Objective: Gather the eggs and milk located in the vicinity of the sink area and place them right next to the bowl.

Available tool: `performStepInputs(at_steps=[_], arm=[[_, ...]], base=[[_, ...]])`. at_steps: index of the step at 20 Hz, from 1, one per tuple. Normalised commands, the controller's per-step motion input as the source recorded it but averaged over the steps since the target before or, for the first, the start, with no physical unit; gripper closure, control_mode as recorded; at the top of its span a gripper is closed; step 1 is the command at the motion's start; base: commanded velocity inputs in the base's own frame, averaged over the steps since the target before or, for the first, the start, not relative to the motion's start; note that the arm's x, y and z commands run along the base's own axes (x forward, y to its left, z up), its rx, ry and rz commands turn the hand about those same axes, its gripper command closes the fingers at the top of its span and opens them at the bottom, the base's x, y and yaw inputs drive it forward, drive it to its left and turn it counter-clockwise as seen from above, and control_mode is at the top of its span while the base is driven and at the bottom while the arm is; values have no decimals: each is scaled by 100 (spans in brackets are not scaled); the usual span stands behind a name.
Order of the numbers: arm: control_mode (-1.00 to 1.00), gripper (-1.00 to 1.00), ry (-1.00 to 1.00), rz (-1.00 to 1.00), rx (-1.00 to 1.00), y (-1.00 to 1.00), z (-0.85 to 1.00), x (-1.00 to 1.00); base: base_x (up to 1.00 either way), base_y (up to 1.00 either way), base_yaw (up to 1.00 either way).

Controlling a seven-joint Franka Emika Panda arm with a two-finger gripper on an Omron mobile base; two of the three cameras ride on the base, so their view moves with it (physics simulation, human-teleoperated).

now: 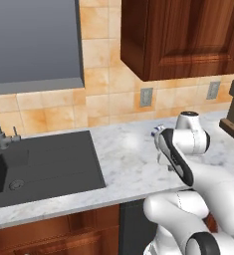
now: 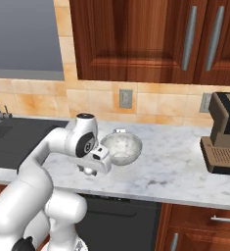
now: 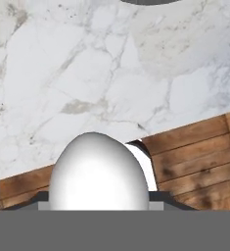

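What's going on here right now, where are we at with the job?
The arm's tool is shut on an egg, carrying it over the marble counter near its front edge. In the right base view the hand sits just in front and left of the bowl, so the egg looks about to be put in it. The sink lies off to the left. No milk is visible.

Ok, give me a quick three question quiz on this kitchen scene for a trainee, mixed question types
1. True or false: the hand is shut on an egg.
2. What stands at the right end of the counter? A) toaster B) coffee machine C) kettle
3. Fill in: the bowl sits on the counter to the ___ of the sink.

Key: 1 true; 2 B; 3 right.
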Motion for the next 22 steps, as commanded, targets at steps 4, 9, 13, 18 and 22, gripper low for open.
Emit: performStepInputs(at_steps=[4, 9, 13, 18, 22], arm=[[-100, 100, -18, -36, -5, 28, -9, 2], [-100, 100, -12, -39, -16, 31, -2, 20], [-100, 100, -9, -35, -40, 27, -15, 61], [-100, 100, -3, -18, -8, 2, -12, 27], [-100, 100, -2, 0, 0, 1, 0, 36]], base=[[0, 0, 0], [0, 0, 0], [0, 0, 0], [0, 0, 0], [0, 0, 0]])
